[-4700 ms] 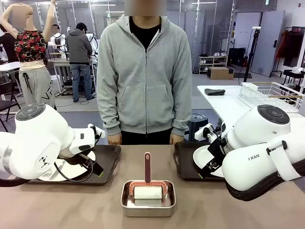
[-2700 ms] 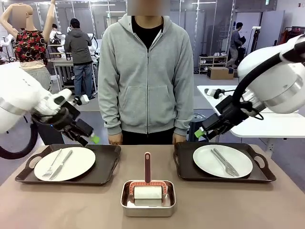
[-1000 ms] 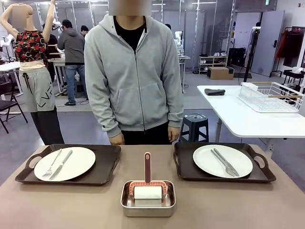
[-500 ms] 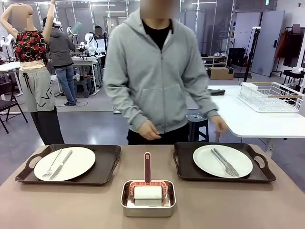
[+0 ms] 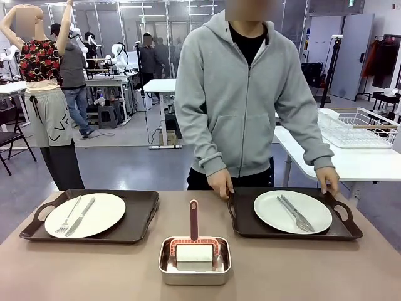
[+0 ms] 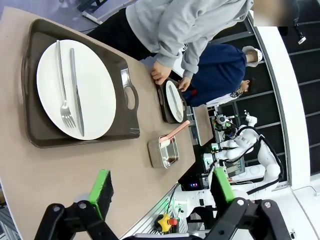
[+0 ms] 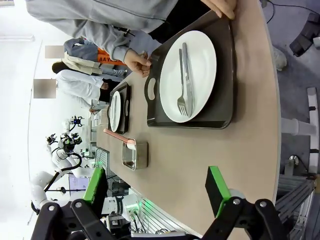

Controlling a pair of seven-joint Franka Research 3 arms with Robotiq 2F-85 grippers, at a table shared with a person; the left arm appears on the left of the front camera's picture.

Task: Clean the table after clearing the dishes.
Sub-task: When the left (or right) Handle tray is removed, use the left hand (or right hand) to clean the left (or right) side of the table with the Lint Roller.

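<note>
At table (image 5: 326, 269) far edge, person's hands (image 5: 220, 184) hold right tray (image 5: 243, 224), plate (image 5: 269, 213) aboard; left gripper (image 6: 162, 192), right gripper (image 7: 156, 190) spread.

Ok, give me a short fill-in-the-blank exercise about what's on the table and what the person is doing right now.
1. The person's hands are on the tray at the robot's ___ side.
2. On the other tray, the plate holds a knife and a ___.
3. The left gripper and the right gripper both stand ___.
Missing words: right; fork; open.
</note>
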